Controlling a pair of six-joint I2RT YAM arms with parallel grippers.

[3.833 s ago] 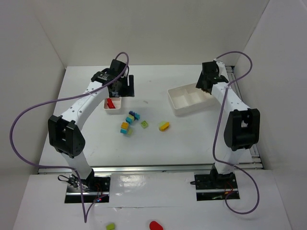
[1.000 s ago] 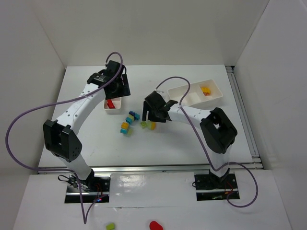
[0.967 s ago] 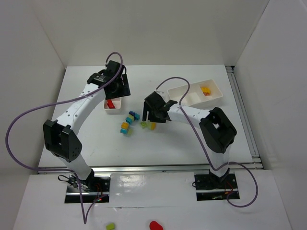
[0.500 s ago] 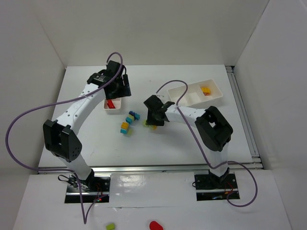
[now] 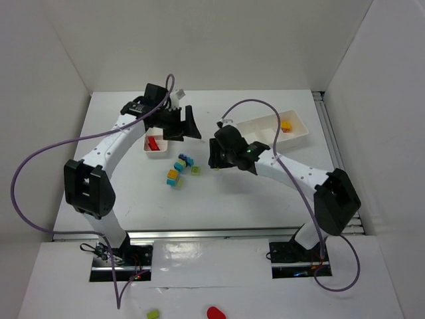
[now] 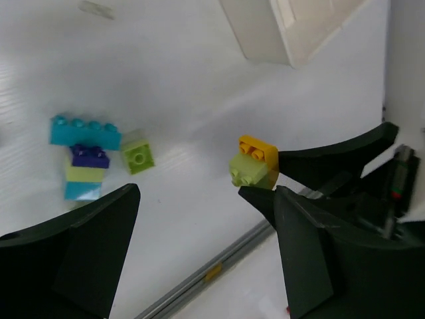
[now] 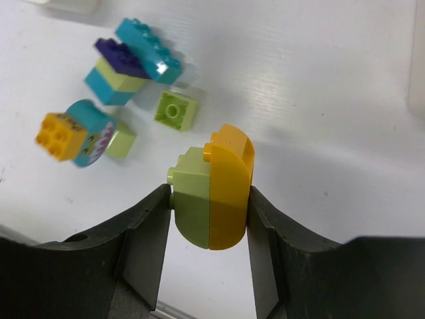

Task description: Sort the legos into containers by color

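My right gripper is shut on a stacked lime-green and orange lego and holds it above the table; the wrist view shows the gripper clamping both sides. This brick also shows in the left wrist view. My left gripper is open and empty, beside the left tray, which holds a red lego. The right tray holds an orange lego. On the table lie a cyan, purple and green stack, a yellow and cyan piece and a small green brick.
The loose bricks lie just left of and below my right gripper: the stack, the green brick and the round cyan piece. White walls enclose the table. A metal rail runs along its near edge.
My right gripper has moved left and lifted the green and orange lego off the table. My left gripper has swung right, toward the middle.
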